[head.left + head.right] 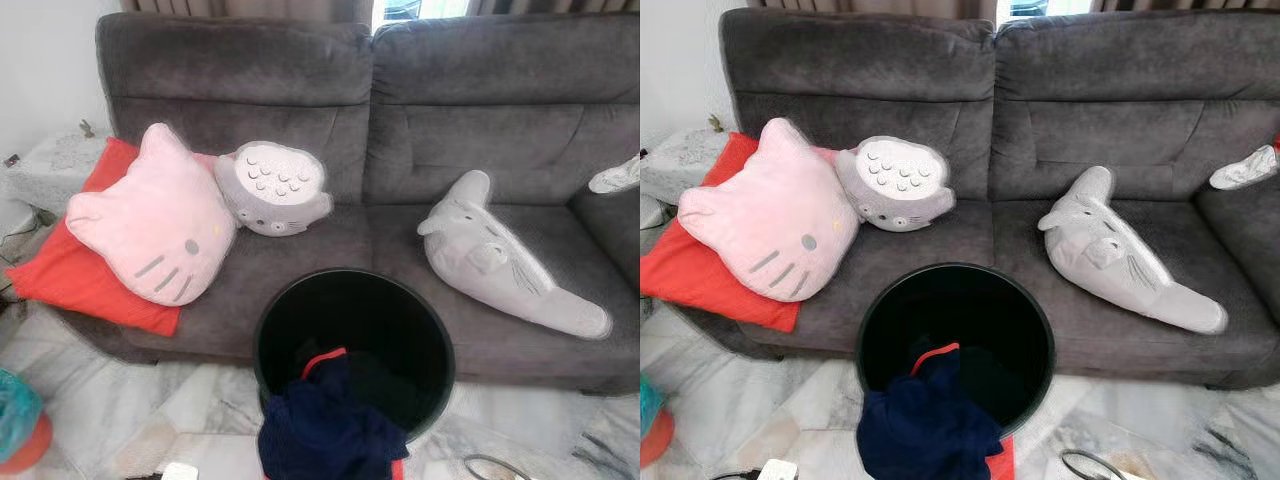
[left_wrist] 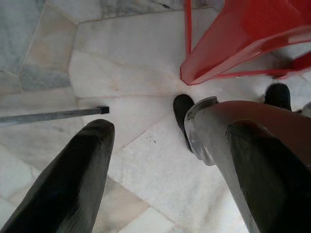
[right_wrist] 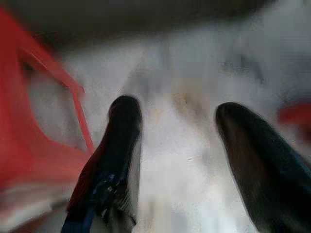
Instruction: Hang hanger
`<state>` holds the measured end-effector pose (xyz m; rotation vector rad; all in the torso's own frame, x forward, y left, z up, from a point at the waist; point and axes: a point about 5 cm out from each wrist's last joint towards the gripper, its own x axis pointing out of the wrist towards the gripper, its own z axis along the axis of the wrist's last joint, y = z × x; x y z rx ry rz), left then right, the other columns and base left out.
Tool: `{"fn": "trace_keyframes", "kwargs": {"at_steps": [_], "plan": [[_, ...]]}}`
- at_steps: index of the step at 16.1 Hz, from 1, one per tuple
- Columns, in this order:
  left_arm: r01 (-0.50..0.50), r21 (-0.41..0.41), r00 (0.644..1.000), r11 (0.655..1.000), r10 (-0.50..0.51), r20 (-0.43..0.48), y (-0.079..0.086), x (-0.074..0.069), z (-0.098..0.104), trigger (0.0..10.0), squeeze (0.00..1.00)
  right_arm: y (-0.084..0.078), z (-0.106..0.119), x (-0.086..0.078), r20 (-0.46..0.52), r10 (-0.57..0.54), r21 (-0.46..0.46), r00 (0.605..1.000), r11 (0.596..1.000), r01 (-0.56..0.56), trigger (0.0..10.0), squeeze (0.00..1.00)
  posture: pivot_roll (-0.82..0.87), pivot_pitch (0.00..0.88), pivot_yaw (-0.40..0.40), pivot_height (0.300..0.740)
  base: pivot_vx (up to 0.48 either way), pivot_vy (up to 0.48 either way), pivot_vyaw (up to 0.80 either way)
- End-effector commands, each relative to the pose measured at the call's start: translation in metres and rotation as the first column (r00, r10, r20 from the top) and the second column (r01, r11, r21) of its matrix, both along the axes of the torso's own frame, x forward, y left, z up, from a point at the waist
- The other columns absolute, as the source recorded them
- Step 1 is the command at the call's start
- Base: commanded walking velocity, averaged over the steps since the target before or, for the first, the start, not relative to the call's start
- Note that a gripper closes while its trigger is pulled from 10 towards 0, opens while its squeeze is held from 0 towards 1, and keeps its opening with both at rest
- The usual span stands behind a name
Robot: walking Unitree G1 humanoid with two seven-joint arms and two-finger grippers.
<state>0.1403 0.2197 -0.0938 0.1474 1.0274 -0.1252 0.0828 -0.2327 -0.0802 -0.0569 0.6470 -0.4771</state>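
Grey and wide, a two-seat sofa (image 1: 380, 130) runs across the head views, standing on a pale marble floor (image 1: 120, 410). On its left seat a pink cat-face cushion (image 1: 150, 225) leans on a red pillow (image 1: 75, 265), and a round grey plush (image 1: 275, 188) sits just beside the cushion, touching its upper edge. A long grey seal-like plush (image 1: 505, 262) lies on the right seat.

Directly in front of the sofa stands a round black bucket (image 1: 352, 340). A dark navy garment (image 1: 325, 425) hangs over its near rim, with a bit of red trim showing at its top edge. No hanger can be made out anywhere.

Both arms hang low. The left gripper (image 2: 165, 160) points down at the marble floor, its jaws spread wide with nothing between them; a red plastic stool (image 2: 243, 36) and a thin grey bar (image 2: 53, 115) lie beyond. The right gripper (image 3: 180, 145) also has its jaws apart and empty; that picture is blurred, though what seems to be a red plastic frame (image 3: 34, 111) shows beside it.
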Motion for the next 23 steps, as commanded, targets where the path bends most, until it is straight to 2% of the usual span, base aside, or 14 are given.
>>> {"fn": "trace_keyframes", "kwargs": {"at_steps": [1, 2, 3, 4, 6, 7, 8, 12, 13, 16, 18, 20, 22, 23], "plan": [[0.004, 0.013, 1.0, 1.0, -0.003, -0.029, 0.004, -0.006, -0.002, 10.0, 0.0, 0.002, 0.022, -0.008, 0.137, 0.11, -0.213, 0.984, 0.974, -0.079, 10.0, 0.0, -0.11, 0.0, 0.03, 0.74, 0.0, 0.0, 0.0], [0.003, 0.013, 1.0, 1.0, -0.003, -0.029, 0.004, -0.006, -0.002, 10.0, 0.0, 0.0, 0.028, -0.007, 0.15, 0.182, -0.315, 0.972, 0.94, -0.127, 10.0, 0.0, -0.11, 0.0, 0.03, 0.74, 0.0, 0.0, 0.0], [-0.004, 0.012, 1.0, 1.0, 0.004, -0.026, 0.004, -0.006, -0.002, 10.0, 0.0, 0.017, 0.037, -0.007, 0.217, 0.264, -0.389, 0.94, 0.906, -0.165, 10.0, 0.0, -0.11, 0.0, 0.023, 0.74, 0.0, 0.0, 0.0], [-0.004, 0.012, 1.0, 1.0, 0.005, -0.026, 0.004, -0.006, -0.002, 10.0, 0.0, 0.026, 0.042, -0.003, 0.254, 0.269, -0.385, 0.929, 0.909, -0.158, 10.0, 0.0, -0.11, 0.0, 0.023, 0.74, 0.0, 0.0, 0.0], [-0.006, 0.012, 1.0, 1.0, 0.007, -0.026, 0.003, -0.006, -0.002, 10.0, 0.0, 0.075, 0.038, -0.014, 0.243, 0.274, -0.336, 0.931, 0.924, -0.184, 10.0, 0.0, -0.11, 0.0, 0.024, 0.74, 0.0, 0.0, 0.0], [-0.007, 0.013, 1.0, 1.0, 0.007, -0.026, 0.003, -0.006, -0.002, 10.0, 0.0, 0.056, 0.041, -0.012, 0.248, 0.247, -0.35, 0.937, 0.924, -0.151, 10.0, 0.0, -0.11, 0.0, 0.023, 0.74, 0.0, 0.0, 0.0], [-0.008, 0.014, 1.0, 1.0, 0.008, -0.026, 0.003, -0.005, -0.002, 10.0, 0.0, 0.008, 0.061, 0.002, 0.293, 0.179, -0.369, 0.939, 0.927, -0.062, 10.0, 0.0, -0.12, 0.0, 0.025, 0.74, 0.0, 0.0, 0.0], [-0.007, 0.017, 1.0, 1.0, 0.008, -0.021, 0.004, -0.004, -0.001, 10.0, 0.0, -0.003, 0.105, 0.026, 0.425, 0.181, -0.424, 0.887, 0.905, 0.019, 10.0, 0.0, -0.13, 0.0, 0.031, 0.74, 0.0, 0.0, 0.0], [-0.006, 0.018, 1.0, 1.0, 0.006, -0.02, 0.004, -0.004, -0.001, 10.0, 0.0, -0.016, 0.129, 0.04, 0.497, 0.184, -0.418, 0.848, 0.907, 0.048, 10.0, 0.0, -0.13, 0.0, 0.03, 0.74, 0.0, 0.0, 0.0], [-0.006, 0.019, 1.0, 1.0, 0.007, -0.02, 0.004, -0.003, -0.001, 10.0, 0.0, -0.031, 0.162, 0.061, 0.556, 0.211, -0.436, 0.804, 0.897, 0.067, 10.0, 0.0, -0.13, 0.0, 0.035, 0.74, 0.0, 0.0, 0.0], [-0.006, 0.021, 1.0, 1.0, 0.007, -0.021, 0.004, -0.003, -0.001, 10.0, 0.0, -0.048, 0.183, 0.089, 0.56, 0.253, -0.447, 0.789, 0.894, 0.03, 10.0, 0.0, -0.12, 0.0, 0.04, 0.74, 0.0, 0.0, 0.0], [-0.007, 0.022, 1.0, 1.0, 0.007, -0.02, 0.005, -0.002, 0.0, 10.0, 0.0, -0.054, 0.193, 0.112, 0.522, 0.321, -0.44, 0.79, 0.895, -0.072, 10.0, 0.0, -0.12, 0.0, 0.045, 0.74, 0.0, 0.0, 0.0], [-0.008, 0.024, 1.0, 1.0, 0.009, -0.017, 0.005, -0.001, 0.0, 10.0, 0.0, -0.06, 0.206, 0.144, 0.423, 0.433, -0.513, 0.796, 0.839, -0.184, 10.0, 0.0, -0.12, 0.0, 0.054, 0.74, 0.0, 0.0, 0.0], [-0.007, 0.024, 1.0, 1.0, 0.007, -0.017, 0.005, -0.001, 0.0, 10.0, 0.0, -0.062, 0.21, 0.157, 0.414, 0.451, -0.503, 0.791, 0.837, -0.215, 10.0, 0.0, -0.11, 0.0, 0.054, 0.74, 0.0, 0.0, 0.0]]}}
